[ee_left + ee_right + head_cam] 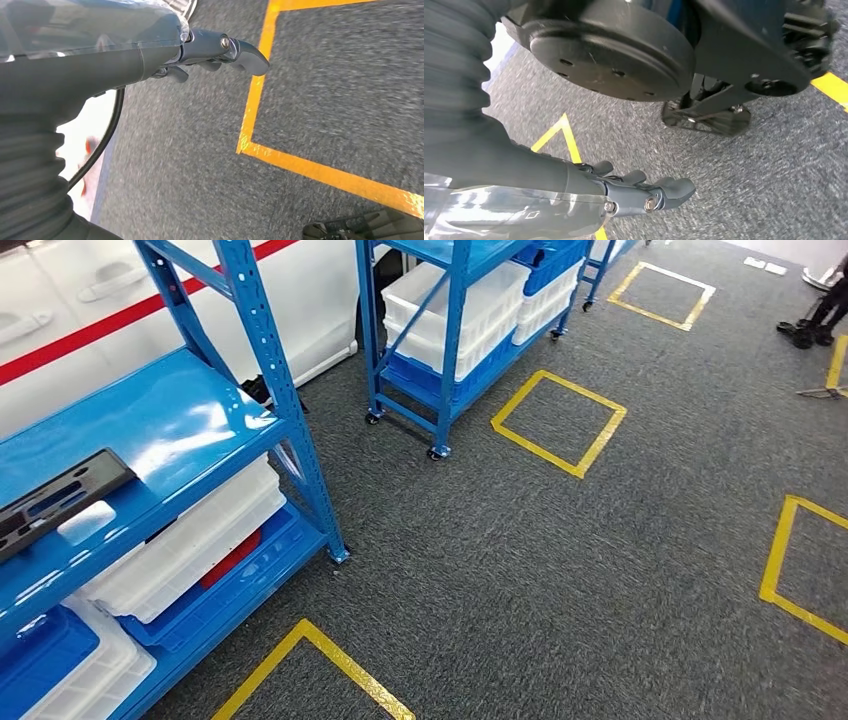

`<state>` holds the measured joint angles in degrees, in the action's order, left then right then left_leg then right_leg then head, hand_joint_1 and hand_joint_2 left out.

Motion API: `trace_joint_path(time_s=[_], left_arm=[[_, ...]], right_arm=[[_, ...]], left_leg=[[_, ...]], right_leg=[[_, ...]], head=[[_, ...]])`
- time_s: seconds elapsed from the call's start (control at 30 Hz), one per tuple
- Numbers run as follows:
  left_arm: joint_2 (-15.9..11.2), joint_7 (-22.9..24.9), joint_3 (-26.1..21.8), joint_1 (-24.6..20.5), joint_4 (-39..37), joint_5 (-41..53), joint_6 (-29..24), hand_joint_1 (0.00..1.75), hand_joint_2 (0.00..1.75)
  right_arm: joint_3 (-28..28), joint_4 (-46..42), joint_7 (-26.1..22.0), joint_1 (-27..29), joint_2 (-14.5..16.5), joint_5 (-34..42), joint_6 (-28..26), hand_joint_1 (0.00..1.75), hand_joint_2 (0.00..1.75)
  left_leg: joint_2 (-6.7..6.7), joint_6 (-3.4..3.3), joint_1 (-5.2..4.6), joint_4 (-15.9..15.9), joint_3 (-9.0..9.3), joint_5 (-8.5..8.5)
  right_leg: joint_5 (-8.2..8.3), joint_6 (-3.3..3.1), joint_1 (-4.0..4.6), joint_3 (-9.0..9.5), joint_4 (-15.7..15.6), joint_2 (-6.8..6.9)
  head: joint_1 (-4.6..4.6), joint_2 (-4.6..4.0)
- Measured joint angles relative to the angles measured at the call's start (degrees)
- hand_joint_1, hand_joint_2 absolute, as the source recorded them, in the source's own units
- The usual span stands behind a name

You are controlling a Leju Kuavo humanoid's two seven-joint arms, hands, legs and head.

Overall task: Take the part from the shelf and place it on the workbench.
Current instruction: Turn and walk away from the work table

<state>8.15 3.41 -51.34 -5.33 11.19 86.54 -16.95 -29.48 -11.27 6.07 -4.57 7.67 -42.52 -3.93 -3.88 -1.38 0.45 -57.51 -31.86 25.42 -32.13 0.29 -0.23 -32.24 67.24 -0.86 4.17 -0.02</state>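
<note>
Grey carpet lay under both hanging hands: the left hand [220, 52] and right hand [644, 192] each had fingers loosely apart, holding nothing. At nine o'clock, the flat black slotted plastic part [55, 500] rested on the glossy blue metal shelf [180, 420]; yellow tape squares [558, 422] lay beyond.

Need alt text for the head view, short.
A flat black part lies on the glossy top level of a blue shelf at left, with white bins and blue bins on the level below. A second blue rack stands behind it on grey carpet marked with yellow tape squares.
</note>
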Motion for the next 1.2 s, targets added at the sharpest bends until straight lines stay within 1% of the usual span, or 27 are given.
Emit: trace_joint_path(time_s=[0.03,0.07,0.1,0.13,0.2,0.27,0.33,0.37,0.4,0.43,0.47,0.5,0.57,0.6,0.63,0.7,0.77,0.83,0.87,0.9,0.93,0.97,1.0,1.07,1.1,1.13,1.2], left_arm=[[0.0,0.1,0.0,0.0,0.0,0.0,0.1,0.0,1.75],[0.0,0.1,0.0,0.0,0.0,0.0,0.1,0.0,1.75],[0.0,0.1,0.0,0.0,0.0,0.0,0.2,0.0,1.75],[0.0,0.2,0.0,0.1,0.0,0.0,0.2,0.0,1.75],[0.0,0.1,0.0,0.4,0.0,0.0,0.2,0.0,1.75],[0.0,-0.1,0.0,0.5,0.0,-0.1,0.1,0.0,0.87],[-0.1,-0.5,0.0,0.3,0.0,-0.1,0.1,0.0,0.0],[-0.1,-0.7,0.0,0.2,0.0,-0.1,0.1,0.0,0.0],[-0.1,-0.9,0.0,0.2,0.0,0.0,0.1,0.0,0.0],[-0.1,-0.9,0.0,0.2,0.0,0.0,0.2,0.0,0.0],[-0.1,-1.0,0.0,0.3,0.0,0.0,0.2,0.0,0.0],[-0.2,-1.0,0.0,0.3,0.0,0.0,0.2,0.0,0.0],[-0.2,-1.1,0.0,0.2,0.0,0.0,0.2,0.0,0.0],[-0.2,-1.2,0.0,0.0,0.0,0.0,0.2,0.0,0.0],[-0.2,-1.3,0.0,0.0,0.0,0.1,0.2,0.0,0.0],[-0.2,-1.4,0.0,0.1,0.0,0.1,0.3,0.0,0.0],[-0.2,-1.3,0.0,0.2,0.0,0.3,0.5,0.0,0.0],[-0.1,-1.1,0.1,0.0,0.0,0.5,0.7,0.0,0.0],[-0.1,-1.0,0.1,-0.1,0.0,0.5,0.8,0.0,0.0],[-0.1,-0.9,0.1,-0.1,0.0,0.5,0.8,0.0,0.0],[-0.1,-0.8,0.1,-0.1,0.0,0.5,0.8,0.0,0.0],[0.0,-0.7,0.1,0.0,0.0,0.5,0.8,0.0,0.0],[0.0,-0.6,0.1,0.0,0.0,0.5,0.9,0.0,0.0],[0.0,-0.5,0.1,0.0,0.0,0.7,0.9,0.0,0.0],[0.0,-0.5,0.1,-0.1,0.0,0.8,1.0,0.0,0.0],[0.1,-0.5,0.1,-0.1,0.0,0.9,1.0,0.0,0.0],[0.1,-0.4,0.2,0.1,0.0,1.0,1.0,0.0,0.0]], right_arm=[[0.0,0.0,0.0,0.1,0.0,0.0,-0.1,0.0,1.75],[-0.1,0.1,0.0,0.3,0.0,0.0,-0.3,0.0,1.75],[-0.2,0.1,-0.1,0.4,0.0,0.0,-0.4,0.0,1.75],[-0.3,0.1,-0.1,0.4,0.0,0.0,-0.5,0.0,1.75],[-0.4,0.1,0.2,0.3,0.2,-0.1,-0.6,0.0,1.75],[-0.4,0.1,0.7,0.3,0.4,-0.2,-0.6,0.0,1.75],[-0.5,0.1,1.1,0.5,0.4,-0.3,-0.6,0.0,1.75],[-0.6,0.1,1.3,0.5,0.4,-0.4,-0.6,0.0,1.75],[-0.6,0.1,1.4,0.5,0.4,-0.4,-0.6,0.0,1.75],[-0.6,0.1,1.5,0.5,0.4,-0.4,-0.5,0.0,1.75],[-0.6,0.1,1.7,0.5,0.4,-0.5,-0.5,0.0,1.75],[-0.6,0.1,1.8,0.5,0.4,-0.5,-0.5,0.0,1.75],[-0.7,0.1,2.0,0.5,0.4,-0.5,-0.6,0.0,1.75],[-0.8,0.1,2.0,0.5,0.4,-0.5,-0.6,0.0,1.75],[-0.8,0.1,2.0,0.5,0.4,-0.5,-0.6,0.0,1.75],[-0.9,0.1,2.0,0.4,0.4,-0.4,-0.6,0.0,1.75],[-0.9,0.0,2.0,0.2,0.4,-0.4,-0.7,0.0,1.75],[-1.0,0.0,1.8,0.2,0.4,-0.3,-0.6,0.0,1.75],[-1.1,0.0,1.7,0.1,0.4,-0.3,-0.5,0.0,1.75],[-1.2,0.0,1.5,0.1,0.4,-0.3,-0.4,0.0,1.75],[-1.2,0.0,1.4,0.0,0.4,-0.3,-0.3,0.0,1.75],[-1.3,0.0,1.3,0.0,0.4,-0.3,-0.2,0.0,1.75],[-1.3,0.0,1.3,0.0,0.4,-0.3,-0.2,0.0,1.75],[-1.3,0.0,1.4,0.2,0.4,-0.4,-0.3,0.0,1.75],[-1.4,0.1,1.4,0.3,0.4,-0.5,-0.4,0.0,1.75],[-1.4,0.1,1.3,0.4,0.4,-0.5,-0.4,0.0,1.75],[-1.4,0.1,1.0,0.3,0.4,-0.8,-0.7,0.0,1.75]], left_leg=[[-0.81,0.18,-0.04,-0.1,-0.03,-0.01],[-1.57,0.44,-0.05,-0.3,-0.31,-0.08],[-2.21,0.78,-0.01,-0.4,-0.77,-0.23],[-2.84,1.18,0.06,-0.4,-1.23,-0.46],[-3.56,1.94,0.14,-0.4,-1.8,-0.72],[-1.28,2.4,-0.07,-2.6,-2.9,0.74],[1.98,2.66,-0.07,-9.4,-6.07,4.21],[2.67,2.82,0.03,-13.2,-7.87,5.71],[3.02,2.94,0.11,-15.8,-9.05,6.39],[3.24,3.02,0.16,-16.4,-9.2,6.0],[3.51,3.02,0.19,-14.6,-8.13,4.58],[4.12,2.91,0.19,-10.8,-6.01,2.54],[6.19,2.28,-0.18,-3.3,-1.9,0.13],[6.86,1.87,-0.39,-1.2,-0.84,-0.21],[7.05,1.49,-0.63,-0.7,-0.62,0.06],[6.04,0.88,-0.57,-0.3,-0.68,-0.11],[5.12,0.28,-0.21,0.2,-0.53,-0.4],[4.16,-0.1,-0.03,0.4,-0.59,-0.6],[3.59,-0.17,-0.03,0.4,-0.65,-0.63],[3.0,-0.18,-0.02,0.4,-0.61,-0.63],[2.27,-0.16,0.0,0.4,-0.5,-0.62],[1.48,-0.12,0.04,0.3,-0.35,-0.61],[0.64,-0.03,0.08,0.2,-0.23,-0.57],[-0.96,0.39,0.08,-0.2,-0.45,-0.55],[-1.66,0.75,0.06,-0.4,-0.87,-0.66],[-2.26,1.13,0.07,-0.6,-1.38,-0.84],[-3.28,1.95,0.12,-0.6,-2.15,-1.27]], right_leg=[[1.91,-0.19,-0.05,1.36,-3.7,-1.51],[3.04,-0.35,-0.13,2.37,-6.7,-2.95],[3.26,-0.46,-0.15,2.73,-8.3,-4.07],[2.99,-0.59,-0.13,2.73,-8.8,-4.6],[3.06,-1.09,-0.28,2.84,-9.5,-3.41],[3.39,-1.83,-0.48,3.25,-10.2,-1.75],[3.38,-2.34,-0.28,3.49,-10.5,0.2],[3.3,-2.48,-0.13,3.52,-10.5,1.2],[3.2,-2.55,-0.01,3.59,-10.4,2.12],[3.08,-2.56,0.06,3.69,-10.4,2.93],[2.93,-2.51,0.08,3.87,-10.4,3.63],[2.73,-2.4,0.1,4.15,-10.3,4.28],[2.24,-1.97,0.34,4.65,-10.2,5.43],[2.05,-1.72,0.48,4.8,-10.2,5.96],[1.93,-1.45,0.6,4.89,-10.2,6.42],[1.69,-0.93,0.61,5.13,-10.2,6.88],[0.17,-0.31,0.42,4.43,-8.3,4.65],[-3.33,0.14,0.17,1.36,-1.8,1.74],[-5.02,0.25,0.12,-0.55,2.2,1.19],[-5.9,0.34,0.11,-1.89,5.3,0.99],[-5.6,0.39,0.09,-2.31,6.5,0.91],[-4.16,0.39,0.04,-1.72,5.5,0.81],[-1.84,0.37,-0.09,-0.3,2.5,0.5],[2.04,0.31,-0.43,2.61,-4.8,-1.84],[2.7,0.18,-0.53,3.41,-7.3,-2.97],[2.61,0.0,-0.54,3.61,-8.4,-3.76],[2.31,-0.68,-0.51,3.5,-9.1,-3.21]], head=[[0.0,0.0],[0.0,0.0],[0.01,0.0],[0.01,0.0],[0.02,0.0],[0.02,0.0],[0.02,0.0],[0.02,0.0],[0.02,0.0],[0.02,0.0],[0.02,0.0],[0.02,0.0],[0.02,0.0],[0.01,0.0],[0.01,0.0],[0.02,0.0],[0.02,0.0],[0.01,0.0],[0.01,0.0],[0.01,0.0],[0.01,0.0],[0.01,0.0],[0.01,0.0],[0.0,0.0],[0.0,0.0],[0.0,0.0],[0.01,0.0]])
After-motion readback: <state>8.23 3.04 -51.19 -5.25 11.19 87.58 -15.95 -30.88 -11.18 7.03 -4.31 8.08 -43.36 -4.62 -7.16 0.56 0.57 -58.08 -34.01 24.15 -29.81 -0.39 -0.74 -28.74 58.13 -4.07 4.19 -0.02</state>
